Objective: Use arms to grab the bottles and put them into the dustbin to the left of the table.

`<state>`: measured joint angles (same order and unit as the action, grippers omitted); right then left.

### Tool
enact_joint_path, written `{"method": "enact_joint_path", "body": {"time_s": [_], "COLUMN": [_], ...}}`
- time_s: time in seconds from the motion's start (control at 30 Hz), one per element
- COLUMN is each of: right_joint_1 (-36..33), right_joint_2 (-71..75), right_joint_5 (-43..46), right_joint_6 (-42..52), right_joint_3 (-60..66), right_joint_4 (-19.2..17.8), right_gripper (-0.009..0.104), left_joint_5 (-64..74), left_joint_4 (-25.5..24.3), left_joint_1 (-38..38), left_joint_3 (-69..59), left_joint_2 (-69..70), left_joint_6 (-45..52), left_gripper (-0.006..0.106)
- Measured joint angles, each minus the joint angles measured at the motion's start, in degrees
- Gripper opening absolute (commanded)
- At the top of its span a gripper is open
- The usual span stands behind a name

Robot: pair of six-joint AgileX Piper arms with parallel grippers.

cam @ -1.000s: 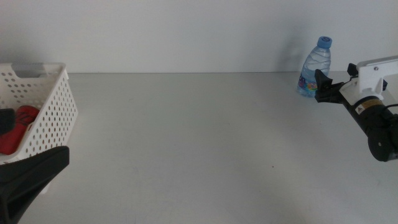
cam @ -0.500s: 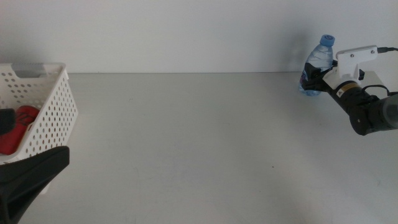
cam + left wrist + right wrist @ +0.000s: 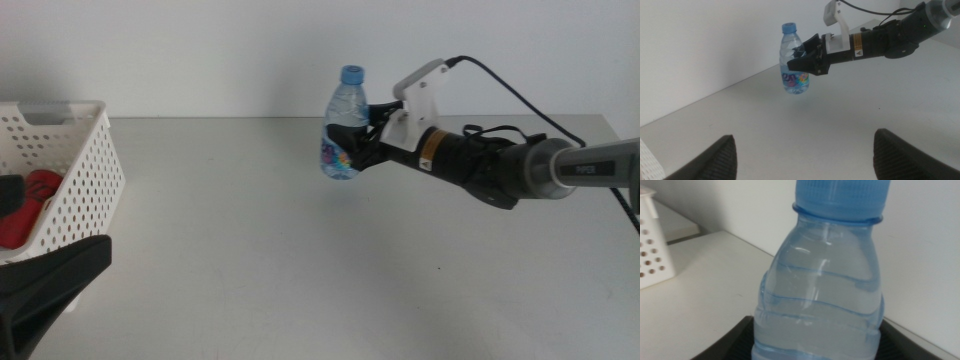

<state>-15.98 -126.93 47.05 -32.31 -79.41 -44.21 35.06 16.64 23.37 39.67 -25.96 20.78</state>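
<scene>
Now right gripper [image 3: 352, 140] squeezes water bottle [image 3: 343, 125], holding it up over middle of table [image 3: 300, 260]. Dustbin [image 3: 75, 170] far off, red can [image 3: 25, 205] inside. Left gripper [image 3: 802, 157] waits beside dustbin, jaws wide apart.

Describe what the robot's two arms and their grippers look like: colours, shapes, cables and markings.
The right arm is a dark cylindrical body with a grey forearm bearing small white lettering, a white angular housing, a yellow sticker and a thin black cable. Its right gripper has black wedge-shaped fingers. Of the left gripper, only two dark rounded jaws show, set wide apart.
</scene>
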Motion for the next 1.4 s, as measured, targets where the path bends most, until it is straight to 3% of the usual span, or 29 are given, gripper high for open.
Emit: {"method": "enact_joint_path", "body": {"time_s": [0.5,0.83,1.1,1.23,1.4], "right_joint_1": [-16.5,-20.0,-20.2,-20.2,-19.0], "right_joint_2": [-4.6,-4.6,-3.8,0.4,11.7], "right_joint_5": [-0.6,-3.7,-6.3,-9.2,-10.7], "right_joint_6": [13.6,15.8,13.1,10.4,8.1], "right_joint_3": [-3.1,-3.5,-3.4,0.0,11.9], "right_joint_4": [4.1,6.5,8.1,8.2,6.8], "right_gripper": [0.003,0.033,0.080,0.084,0.079], "left_joint_5": [0.0,0.0,0.0,0.0,0.0], "left_joint_4": [0.0,0.0,0.0,0.0,0.0], "left_joint_1": [0.0,0.0,0.0,0.0,0.0], "left_joint_3": [0.0,0.0,0.0,0.0,0.0], "left_joint_2": [0.0,0.0,0.0,0.0,0.0], "left_joint_6": [0.0,0.0,0.0,0.0,0.0], "left_gripper": [0.093,0.093,0.093,0.093,0.093]}}
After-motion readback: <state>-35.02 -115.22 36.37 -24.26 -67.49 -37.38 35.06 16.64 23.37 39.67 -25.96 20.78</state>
